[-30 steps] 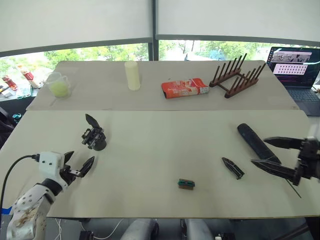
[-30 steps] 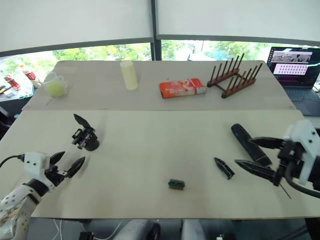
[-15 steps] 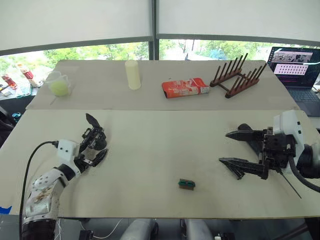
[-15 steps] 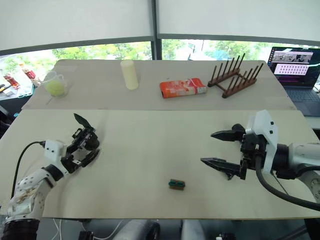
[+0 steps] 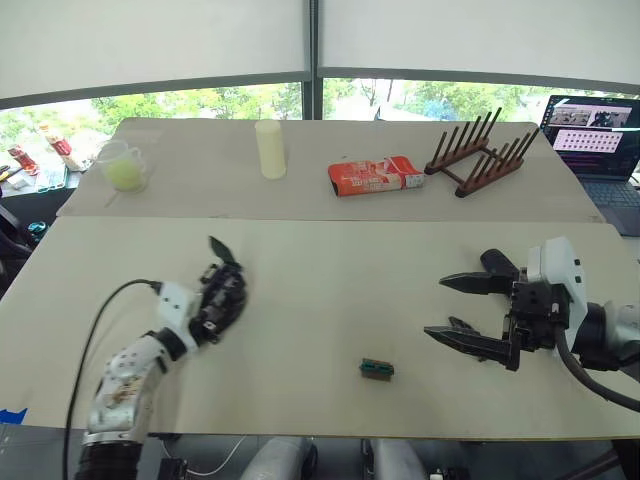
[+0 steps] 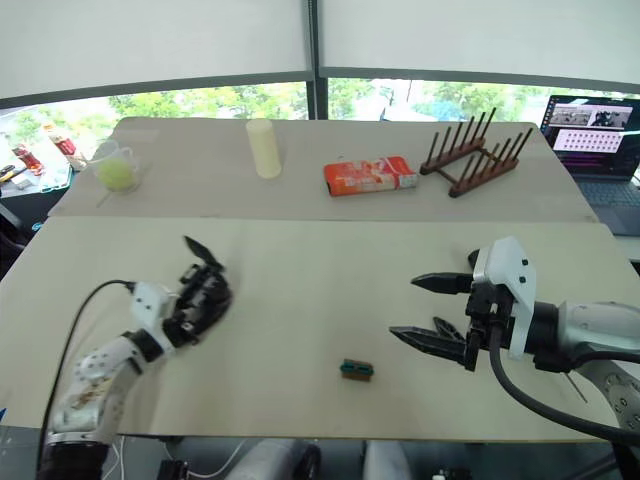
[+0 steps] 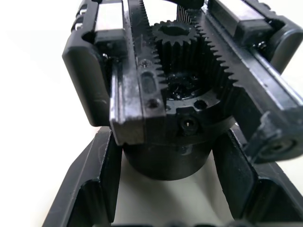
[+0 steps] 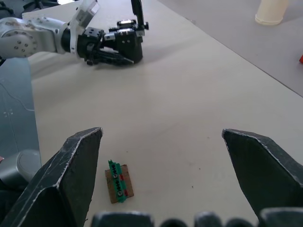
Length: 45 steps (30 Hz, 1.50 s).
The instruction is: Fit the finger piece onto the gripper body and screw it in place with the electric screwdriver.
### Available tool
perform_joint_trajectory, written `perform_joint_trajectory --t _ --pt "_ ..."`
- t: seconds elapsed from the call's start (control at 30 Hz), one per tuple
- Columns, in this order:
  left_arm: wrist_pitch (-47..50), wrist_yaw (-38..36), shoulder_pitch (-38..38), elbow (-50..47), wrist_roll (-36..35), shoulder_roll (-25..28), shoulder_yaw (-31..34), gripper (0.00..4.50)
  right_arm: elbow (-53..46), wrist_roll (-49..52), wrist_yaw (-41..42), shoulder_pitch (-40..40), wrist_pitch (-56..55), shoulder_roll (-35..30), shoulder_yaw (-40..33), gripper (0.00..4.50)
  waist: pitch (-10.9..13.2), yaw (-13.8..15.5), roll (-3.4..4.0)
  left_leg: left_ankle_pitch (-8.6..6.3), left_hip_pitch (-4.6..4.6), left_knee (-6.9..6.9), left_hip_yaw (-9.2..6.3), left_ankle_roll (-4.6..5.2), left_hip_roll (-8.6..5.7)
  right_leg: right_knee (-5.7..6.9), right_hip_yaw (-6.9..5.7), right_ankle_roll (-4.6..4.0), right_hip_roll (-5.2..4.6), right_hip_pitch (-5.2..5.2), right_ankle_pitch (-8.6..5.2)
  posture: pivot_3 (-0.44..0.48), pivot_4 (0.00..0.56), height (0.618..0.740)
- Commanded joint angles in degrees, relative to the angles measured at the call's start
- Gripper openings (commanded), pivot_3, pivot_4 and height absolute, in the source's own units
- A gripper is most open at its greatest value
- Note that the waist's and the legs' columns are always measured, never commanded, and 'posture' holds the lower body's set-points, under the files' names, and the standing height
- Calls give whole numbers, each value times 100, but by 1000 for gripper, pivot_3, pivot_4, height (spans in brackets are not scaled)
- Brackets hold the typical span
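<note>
Left eye view: left end effector (image 5: 213, 305) around gripper body (image 5: 226, 285).

The left gripper (image 5: 212, 308) has moved from the near table edge to the gripper body (image 5: 225, 288), closed around its round base, and shifted it to the right. The right gripper (image 5: 462, 312) has come in from the right edge, jaws wide apart, and now covers the finger piece.

the gripper body (image 7: 180, 94) looked like black plastic, semi-glossy, with moulded gear teeth; the bench (image 5: 330, 290) was smooth, matt and cream; the rack (image 5: 478, 158) was dark wood; the cup (image 5: 122, 168) was clear plastic.
</note>
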Motion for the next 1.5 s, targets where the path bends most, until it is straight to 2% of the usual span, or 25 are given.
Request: perform_joint_trajectory --t 0.03,0.17,0.33,0.57,0.63,0.7,0.73,0.83,0.93,1.17,1.5 --pt "304 217 -309 -918 93 -237 -591 2281 -281 134 -111 203 -1 97 -181 4500 3 -1 -6 0 0 1 0 0 1 0 3 0 0 2 0 0 150 740" --pt "323 273 -863 -578 412 -586 -1209 2281 -422 155 -223 344 -12 145 -163 4500 3 -13 -7 0 1 2 0 0 1 5 5 0 3 -1 0 0 150 740" --pt "393 397 -1398 -77 635 -984 -1617 2281 -502 158 -294 430 -34 152 -152 4500 3 -58 -7 23 3 -4 0 39 4 5 2 0 5 -5 0 0 150 740" --pt "604 325 -1674 489 939 -1087 -1952 2281 -557 148 -531 477 -47 223 -132 4500 4 -43 -8 25 3 -2 1 42 4 5 6 0 4 -3 0 0 150 740" --pt "612 86 -1709 611 819 -1002 -1899 3346 -598 138 -578 535 -55 248 -161 4500 4 -21 -8 25 3 -1 0 41 4 6 7 0 4 -2 0 0 150 740" --pt "618 -288 -1781 702 642 -843 -1811 4172 -626 131 -633 553 -58 268 -163 4500 4 -25 -8 25 4 -2 0 41 4 7 6 0 5 -2 0 0 150 740" --pt "642 -633 -1859 807 536 -663 -1765 4404 -662 150 -669 562 -47 272 -170 4500 4 -29 -7 25 5 -2 0 41 4 7 6 0 5 -2 0 0 150 740" --pt "361 -1661 -2097 1278 343 -195 -1744 4404 -726 152 -710 556 -43 234 -163 4500 2 -65 -4 27 7 -5 0 39 6 9 0 0 10 -6 0 0 150 740" --pt "-365 -2673 -2558 2285 405 111 -1830 4404 -719 37 -614 548 -85 122 -140 4500 1 -72 -3 28 9 -9 0 39 6 8 -3 0 10 -7 0 0 150 740" --pt "-1229 -3187 -3842 4177 510 -288 -1619 4404 -727 152 -562 492 -14 -1 -269 4500 4 -29 -8 26 0 11 -1 45 1 4 -11 0 2 0 0 0 150 740" --pt "-1812 -3680 -4220 5012 857 -697 -1739 4404 -845 98 -699 649 -70 99 -235 4500 4 -66 -9 24 -8 19 -1 50 3 7 -4 0 1 -5 0 0 150 740"
